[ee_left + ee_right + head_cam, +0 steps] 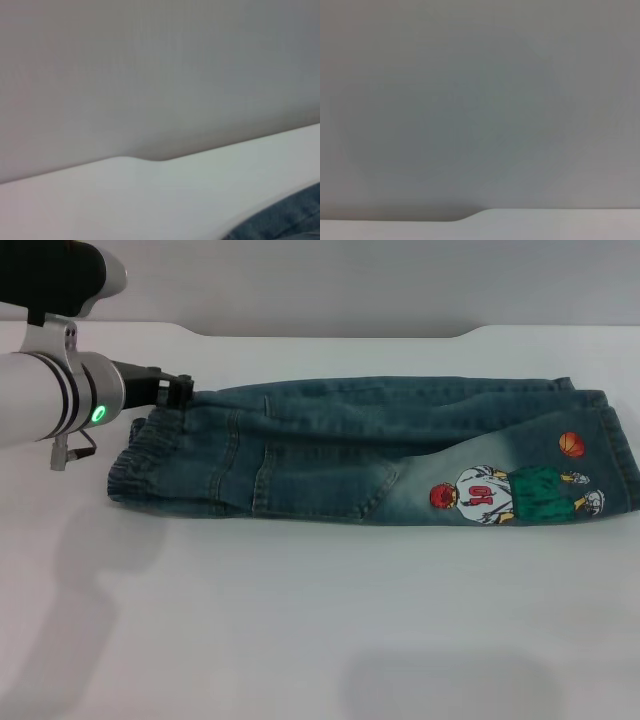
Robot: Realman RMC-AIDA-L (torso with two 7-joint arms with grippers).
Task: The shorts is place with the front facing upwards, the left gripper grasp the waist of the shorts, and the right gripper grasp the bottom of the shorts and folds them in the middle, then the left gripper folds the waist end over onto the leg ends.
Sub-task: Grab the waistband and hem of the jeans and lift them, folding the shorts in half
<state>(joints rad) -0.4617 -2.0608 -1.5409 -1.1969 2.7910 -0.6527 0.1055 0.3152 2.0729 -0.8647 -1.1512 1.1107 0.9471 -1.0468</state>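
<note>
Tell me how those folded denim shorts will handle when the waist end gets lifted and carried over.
The shorts lie soft and creased, already folded lengthwise, so they will probably sag and drape rather than hold shape. Doubled denim looks fairly heavy for its size, so the free part may drag on the table. The left end effector sits at the ruched waistband, which likely bunches and grips well.

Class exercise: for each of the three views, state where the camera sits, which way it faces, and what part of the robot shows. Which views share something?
Head: above, looking down at the shorts on the table; left gripper at the waist.
Left wrist: low, facing the wall; a denim corner; no robot.
Right wrist: facing the wall; table edge; no robot.
Head and left wrist share the shorts.
</note>
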